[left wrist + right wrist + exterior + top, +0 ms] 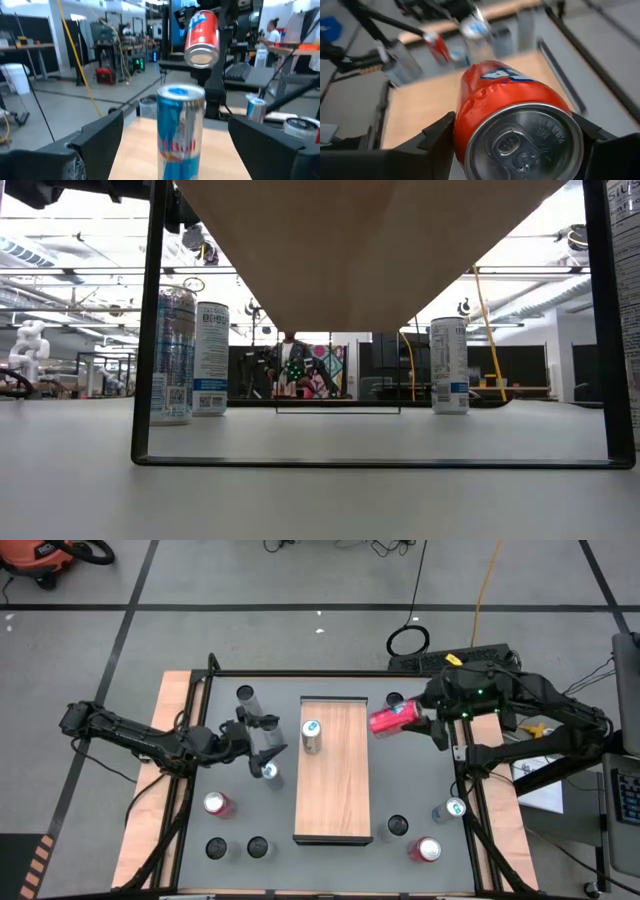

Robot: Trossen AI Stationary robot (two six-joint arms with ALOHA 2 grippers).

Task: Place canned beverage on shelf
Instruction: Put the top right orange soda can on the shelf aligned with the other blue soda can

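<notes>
Lying lengthwise at the middle of the grey tabletop, the shelf, a light wood-grain board with a dark rim, is taken as the landmark. One blue-and-silver can is seen standing upright on its far end, close to the left edge; the remaining board is bare wood. The left gripper is held just left of that can, its fingers spread wide and closed on nothing, the can showing between them in the left wrist view. The right gripper is raised just off the shelf's far right corner, clamped on a red can that is tipped on its side, its dented wall and silver top facing the right wrist camera. Other cans are scattered on the tabletop on both sides of the shelf: a red can and dark-topped ones to its left, a red can and a blue-topped can to its right. Beyond the table, an open workshop with benches and a distant person is visible
</notes>
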